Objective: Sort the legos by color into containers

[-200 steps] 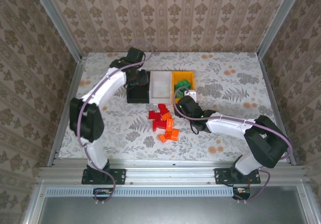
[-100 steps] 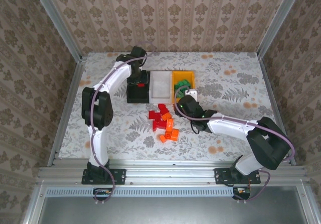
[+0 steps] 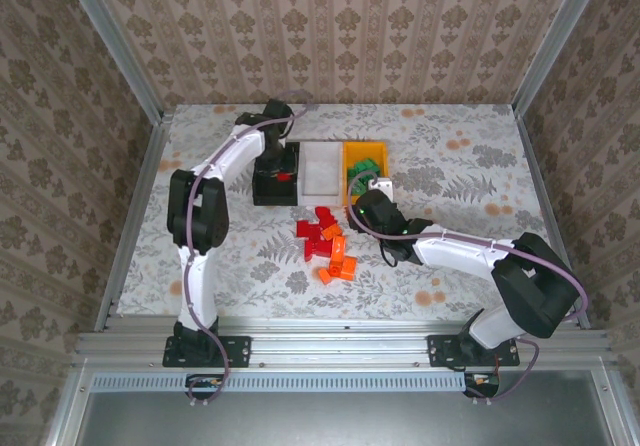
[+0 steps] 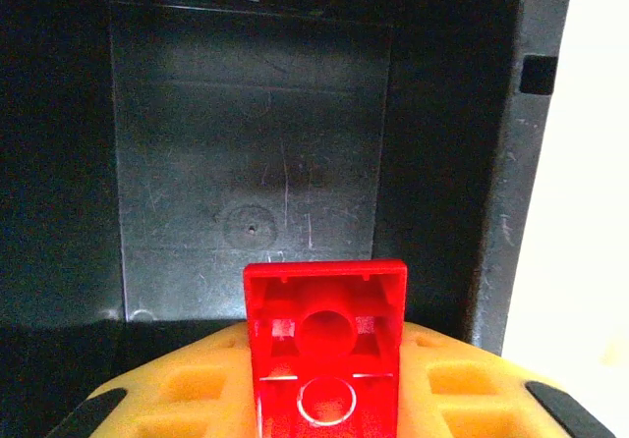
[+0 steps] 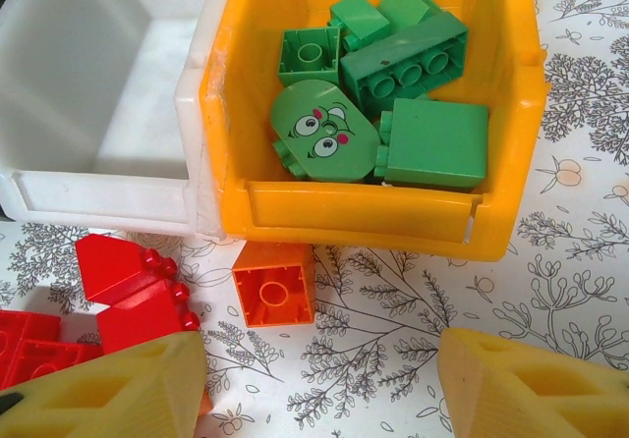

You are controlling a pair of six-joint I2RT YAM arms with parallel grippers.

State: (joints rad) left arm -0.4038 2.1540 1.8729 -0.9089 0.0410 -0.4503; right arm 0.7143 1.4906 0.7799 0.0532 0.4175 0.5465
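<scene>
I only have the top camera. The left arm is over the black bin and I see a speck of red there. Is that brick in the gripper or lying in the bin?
Observer: In the gripper. The left wrist view shows the red brick clamped in the left gripper, held above the floor of the black bin.
Operator: Anything lying in that bin?
Observer: The stretch of floor that shows under the brick is bare.
Operator: What does the right gripper have?
Observer: Nothing. The right gripper is open, with an orange brick just ahead of it at the foot of the front wall of the yellow bin.
</scene>
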